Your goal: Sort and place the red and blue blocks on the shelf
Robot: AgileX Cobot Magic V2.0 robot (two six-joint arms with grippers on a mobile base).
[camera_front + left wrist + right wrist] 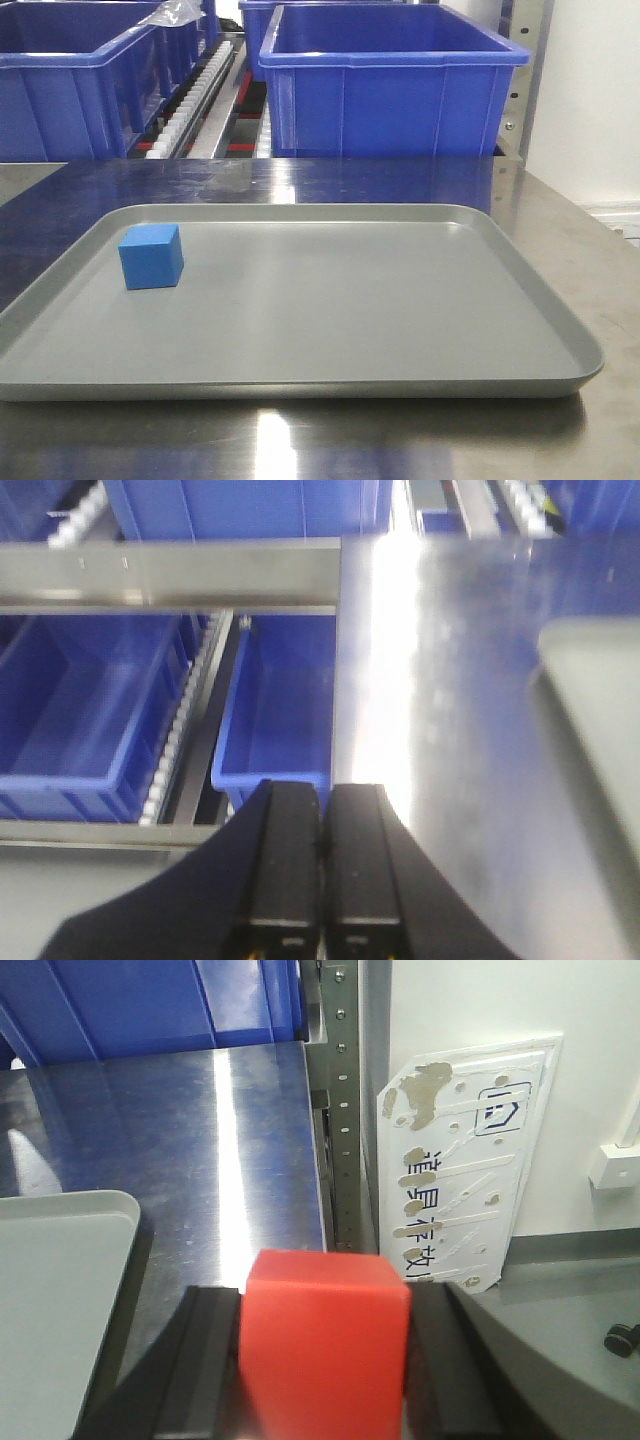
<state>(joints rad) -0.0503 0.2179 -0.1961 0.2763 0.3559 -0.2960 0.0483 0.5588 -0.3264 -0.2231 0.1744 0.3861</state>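
On the left side of the grey tray [400, 300], toward its far edge, rests the blue block [151, 256]. Right gripper [325, 1360]: fingers clamped on the red block [325, 1330], held right of the tray, near the right edge of the steel tabletop [200, 1140]. Left gripper [322, 870]: fingers pressed together, holding nothing. Blue bins [390, 90] stand on the shelf [200, 100] at the far side.

The red block [325, 1345] is cut off below.
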